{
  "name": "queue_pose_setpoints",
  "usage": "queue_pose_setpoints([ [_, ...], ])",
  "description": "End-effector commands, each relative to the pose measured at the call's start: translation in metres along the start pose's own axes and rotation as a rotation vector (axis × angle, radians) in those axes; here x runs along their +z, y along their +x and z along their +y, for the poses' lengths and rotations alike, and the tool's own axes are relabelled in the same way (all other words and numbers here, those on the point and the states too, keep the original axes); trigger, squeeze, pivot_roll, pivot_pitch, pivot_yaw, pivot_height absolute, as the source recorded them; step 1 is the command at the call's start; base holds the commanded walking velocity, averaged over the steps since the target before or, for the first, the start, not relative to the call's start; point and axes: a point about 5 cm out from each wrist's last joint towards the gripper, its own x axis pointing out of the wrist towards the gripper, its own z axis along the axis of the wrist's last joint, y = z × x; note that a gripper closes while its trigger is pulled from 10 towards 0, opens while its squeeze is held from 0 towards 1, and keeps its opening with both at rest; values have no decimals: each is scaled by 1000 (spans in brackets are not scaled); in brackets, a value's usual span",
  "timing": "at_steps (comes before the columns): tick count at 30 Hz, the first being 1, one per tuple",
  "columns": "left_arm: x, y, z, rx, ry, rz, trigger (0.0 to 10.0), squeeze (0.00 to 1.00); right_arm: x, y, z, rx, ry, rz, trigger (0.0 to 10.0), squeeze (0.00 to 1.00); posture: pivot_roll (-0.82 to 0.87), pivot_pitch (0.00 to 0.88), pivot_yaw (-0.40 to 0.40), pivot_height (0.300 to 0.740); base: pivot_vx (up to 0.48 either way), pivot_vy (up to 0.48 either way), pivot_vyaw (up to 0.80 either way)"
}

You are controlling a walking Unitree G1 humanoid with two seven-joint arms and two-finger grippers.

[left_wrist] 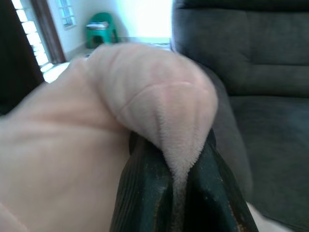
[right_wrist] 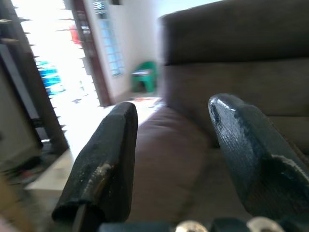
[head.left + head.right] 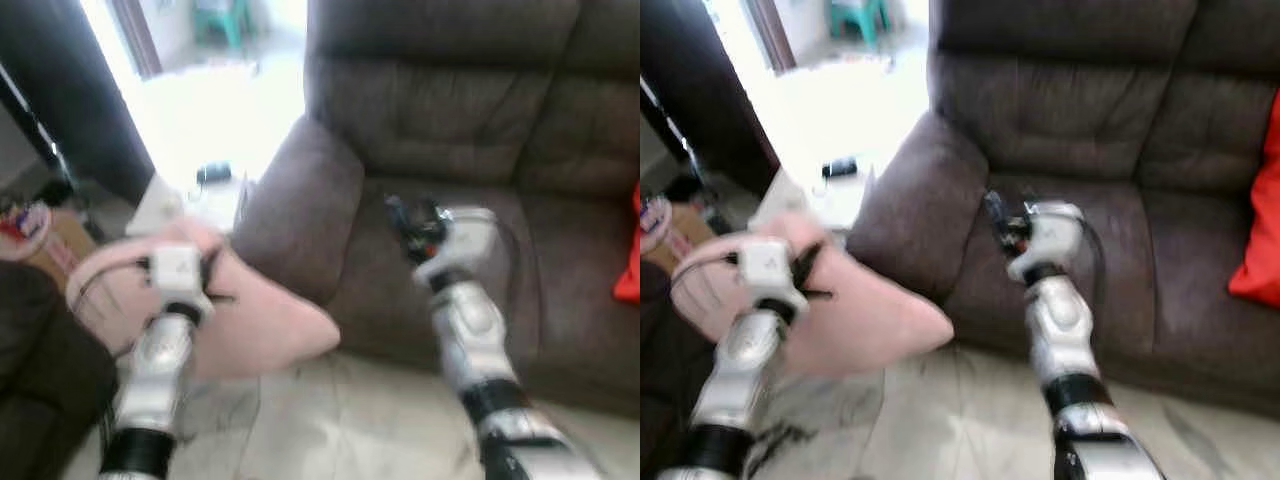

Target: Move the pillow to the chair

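Observation:
A pale pink pillow (image 3: 265, 335) hangs in front of the brown sofa's left armrest (image 3: 300, 195), low over the tiled floor. My left gripper (image 3: 213, 278) is shut on a fold of the pillow's upper edge. In the left wrist view the plush fabric (image 1: 120, 111) is pinched between the two black fingers (image 1: 145, 193). My right gripper (image 3: 400, 214) is open over the sofa seat cushion (image 3: 380, 270), with nothing between its fingers (image 2: 104, 159).
The brown sofa (image 3: 450, 110) spans the right side, with a red cushion (image 3: 630, 250) at its far end. A dark brown upholstered seat (image 3: 40, 370) sits at lower left. A white low table (image 3: 160, 205) with a black object (image 3: 213, 172) stands beside the armrest.

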Motion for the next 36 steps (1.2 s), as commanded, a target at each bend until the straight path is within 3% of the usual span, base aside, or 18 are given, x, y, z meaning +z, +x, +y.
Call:
queue_pose_setpoints([
  [1,22,2,13,33,31,-104,10000,0,1,6,13,48,3,0,10000,0,124,0,30,740,0,0,0],
  [11,26,0,11,17,31,-115,10000,0,-2,5,13,60,-5,18,10000,0,127,0,31,740,0,0,0],
  [16,30,-1,7,-22,16,-123,10000,0,-13,0,7,116,-84,119,10000,0,124,0,27,740,0,0,0],
  [20,33,-3,5,-51,-2,-123,10000,0,-24,-9,3,227,-205,223,10000,0,121,0,24,740,0,0,0],
  [24,36,-4,3,-91,-12,-123,10000,0,-31,-16,0,306,-223,283,10000,0,122,0,21,740,0,0,0],
  [27,39,-5,2,-119,-11,-119,10000,0,-40,-26,0,451,-295,372,10000,0,121,0,20,740,0,0,0],
  [32,41,-5,2,-135,-8,-117,10000,0,-50,-37,-6,512,-366,456,10000,0,121,0,18,740,0,0,0],
  [33,42,-5,2,-136,-8,-116,10000,0,-51,-39,-6,529,-371,470,10000,35,120,2,18,740,0,0,0],
  [34,43,-5,2,-138,-9,-117,10000,0,-52,-41,-7,539,-380,479,10000,867,120,9,19,740,0,0,0],
  [35,44,-5,2,-143,-11,-117,10000,0,-54,-43,-8,549,-380,497,10000,1000,120,12,17,740,0,0,0],
  [36,44,-4,2,-145,-11,-117,10000,0,-55,-44,-9,551,-375,505,10000,1000,120,12,17,740,0,0,0],
])
